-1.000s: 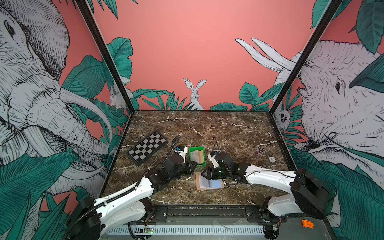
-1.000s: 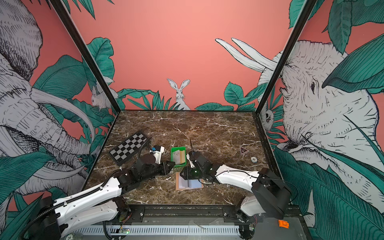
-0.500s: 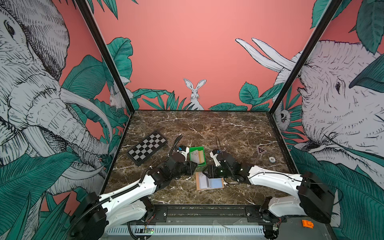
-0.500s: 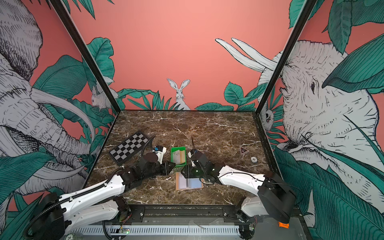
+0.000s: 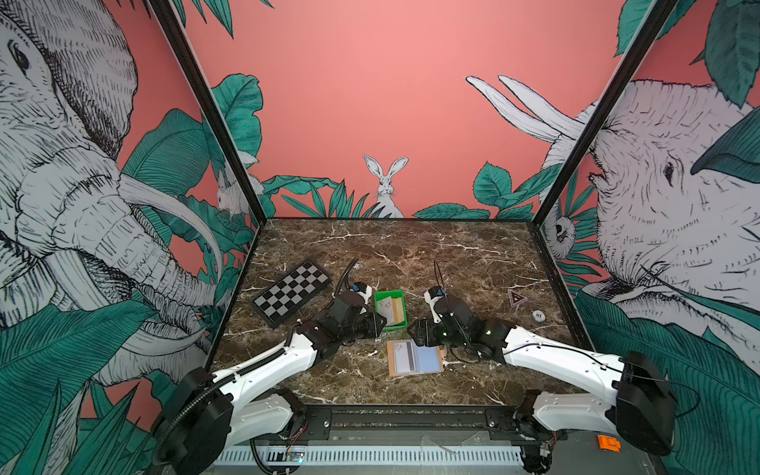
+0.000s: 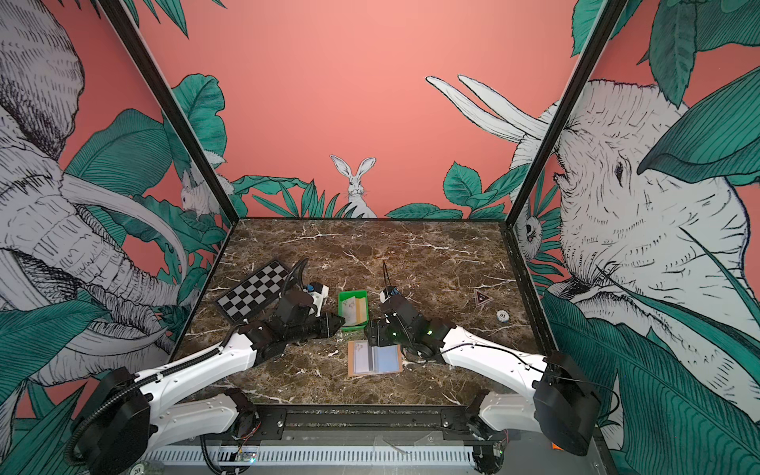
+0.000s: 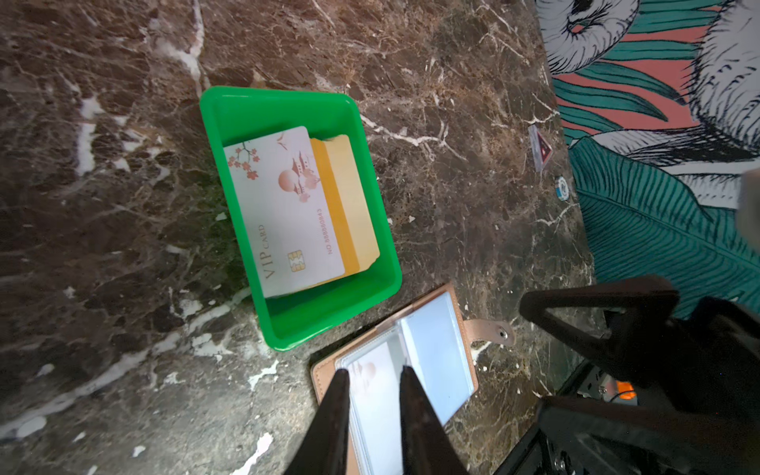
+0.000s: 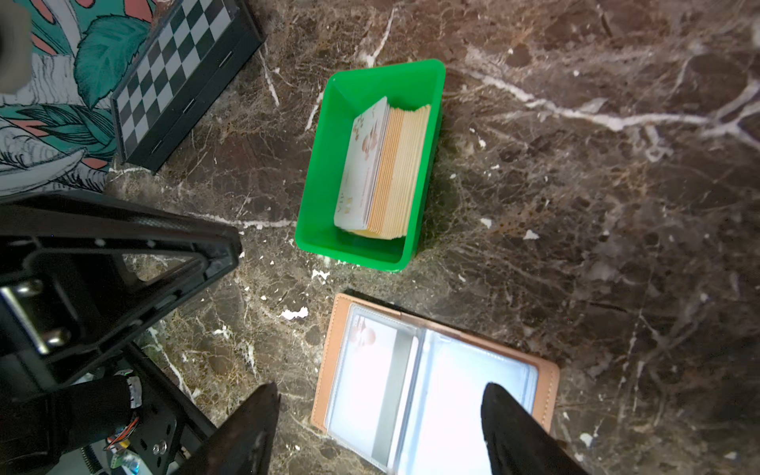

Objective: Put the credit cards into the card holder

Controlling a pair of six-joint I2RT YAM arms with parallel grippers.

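Observation:
The card holder [image 5: 414, 357] [image 6: 373, 357] lies open and flat on the marble, with its snap tab [image 7: 491, 331] pointing right. One white card [image 8: 370, 370] with a grey stripe sits in its left pale blue sleeve. The other credit cards [image 7: 283, 209] [image 8: 386, 172] stand as a stack in a green tray [image 5: 390, 293] [image 6: 352, 294]; a white VIP card is on top of yellowish ones. My left gripper [image 7: 374, 376] [image 5: 381, 323] hovers by the tray's near left corner, narrowly open and empty. My right gripper [image 8: 380, 392] [image 5: 415, 333] is wide open over the holder's far edge, holding nothing.
A black-and-white checkered board [image 5: 292, 296] [image 8: 181, 78] lies at the left behind my left arm. A small triangular sticker [image 5: 517, 297] and a round chip [image 5: 538, 315] lie to the right. The two grippers face each other closely above the holder.
My right gripper's jaws have spread much wider, and it has drawn back slightly from the holder. The left arm has hardly moved.

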